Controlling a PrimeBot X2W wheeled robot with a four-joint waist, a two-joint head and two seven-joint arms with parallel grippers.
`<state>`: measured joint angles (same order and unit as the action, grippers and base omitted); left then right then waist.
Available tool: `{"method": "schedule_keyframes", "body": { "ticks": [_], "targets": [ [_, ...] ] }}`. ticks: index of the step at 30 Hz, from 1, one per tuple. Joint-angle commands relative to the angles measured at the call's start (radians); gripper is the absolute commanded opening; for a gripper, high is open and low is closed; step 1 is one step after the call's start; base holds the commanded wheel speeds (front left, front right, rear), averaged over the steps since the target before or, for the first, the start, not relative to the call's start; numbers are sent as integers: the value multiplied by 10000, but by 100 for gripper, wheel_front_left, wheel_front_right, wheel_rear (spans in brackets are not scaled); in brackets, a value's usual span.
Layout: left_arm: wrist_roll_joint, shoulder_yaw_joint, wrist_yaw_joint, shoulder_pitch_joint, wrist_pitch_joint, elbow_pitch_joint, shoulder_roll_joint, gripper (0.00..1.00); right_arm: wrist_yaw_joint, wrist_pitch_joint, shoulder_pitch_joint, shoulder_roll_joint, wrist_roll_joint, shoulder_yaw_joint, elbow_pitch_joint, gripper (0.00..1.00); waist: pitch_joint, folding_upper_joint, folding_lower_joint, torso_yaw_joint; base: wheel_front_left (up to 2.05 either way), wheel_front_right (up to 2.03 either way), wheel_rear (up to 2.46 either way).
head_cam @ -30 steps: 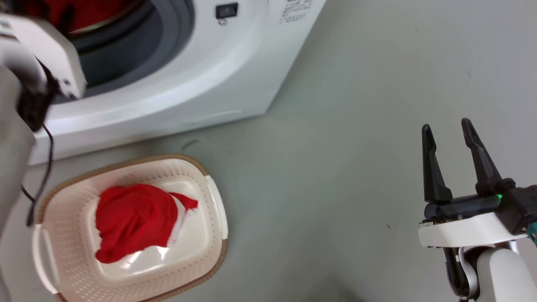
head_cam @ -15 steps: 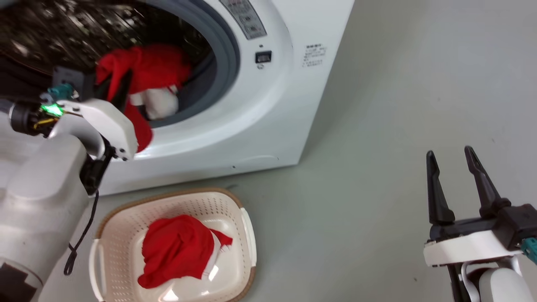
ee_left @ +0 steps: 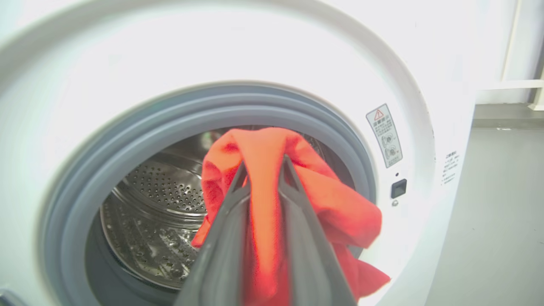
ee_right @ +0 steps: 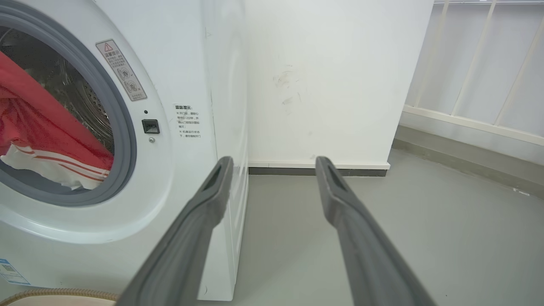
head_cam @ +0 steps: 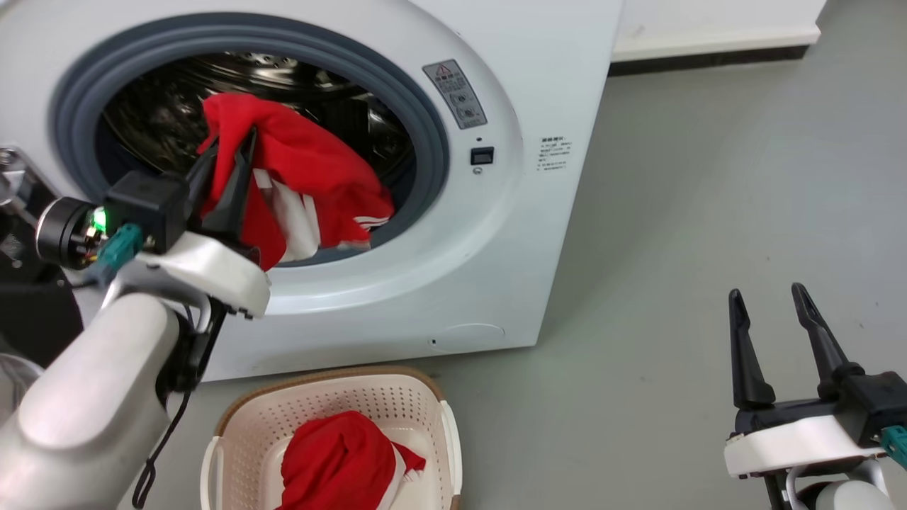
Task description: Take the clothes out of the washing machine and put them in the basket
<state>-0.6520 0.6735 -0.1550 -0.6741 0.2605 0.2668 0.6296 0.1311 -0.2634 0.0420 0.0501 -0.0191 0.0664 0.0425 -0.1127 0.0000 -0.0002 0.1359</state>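
Note:
The washing machine (head_cam: 496, 283) stands open, its steel drum (ee_left: 161, 199) bare on the left. My left gripper (head_cam: 230, 152) is at the porthole, shut on a red garment with white stripes (head_cam: 312, 170), which drapes from the fingertips over the grey rim. The left wrist view shows the cloth (ee_left: 331, 204) pinched between my left gripper's (ee_left: 263, 163) fingers. The basket (head_cam: 305, 386) sits on the floor below the porthole, holding a second red garment (head_cam: 340, 460). My right gripper (head_cam: 765, 292) is open and holds nothing at the lower right, far from the machine.
Grey floor (head_cam: 673, 212) stretches to the right of the machine. A white wall with a dark baseboard (head_cam: 708, 42) runs behind it. A white railing (ee_right: 467, 85) stands further right. A dark part, perhaps the door (head_cam: 28, 312), shows at the left edge.
The head camera has tilted up, so the machine and basket sit lower in the picture. My left gripper has lifted the red garment higher in the porthole. The right gripper stays open.

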Motion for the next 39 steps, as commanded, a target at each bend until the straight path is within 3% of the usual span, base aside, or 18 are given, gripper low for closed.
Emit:
{"method": "schedule_keyframes", "body": {
  "ticks": [1, 3, 4, 9, 13, 19, 26, 39],
  "targets": [
    [120, -147, -172, 365, 59, -461, 120, 0, -7, -20, -127, 2, 6, 55, 37, 100, 155, 0, 2, -120, 0, 0, 0],
    [169, -255, -298, 560, 59, -841, 168, 0, -7, -20, -153, 2, 1, 92, 36, 100, 197, 0, 2, -159, 0, 0, 0],
    [240, -420, -628, 1127, 57, -1819, 380, 0, -7, -20, -265, 0, -14, 163, 24, 100, 274, 0, 2, -281, 0, 0, 0],
    [132, -480, -1004, 1909, -56, -3063, 739, 0, -7, -20, -229, 2, -25, 167, 0, 100, 172, 0, 2, -438, 0, 0, 0],
    [-103, -458, -1172, 2587, -278, -3563, 1028, 0, -7, -20, -155, 2, -68, 113, -16, 100, -10, 0, 2, -470, 0, 0, 0],
    [-546, -88, -1025, 3458, -755, -3406, 1211, 0, -7, -20, -4, 2, -80, 72, 29, 100, -375, 0, 2, -398, 0, 0, 0],
    [-867, 628, -420, 3793, -1220, -1685, 768, 0, -7, -20, 281, 0, -168, -21, -41, 100, -1094, 0, 2, -163, 0, 0, 0],
    [-1297, 1311, 1433, 2263, -1583, 4363, -866, 0, -9, -20, 1006, 0, -6, -127, -423, 100, -3654, 0, 2, 555, 0, 0, 0]
  ]
}}
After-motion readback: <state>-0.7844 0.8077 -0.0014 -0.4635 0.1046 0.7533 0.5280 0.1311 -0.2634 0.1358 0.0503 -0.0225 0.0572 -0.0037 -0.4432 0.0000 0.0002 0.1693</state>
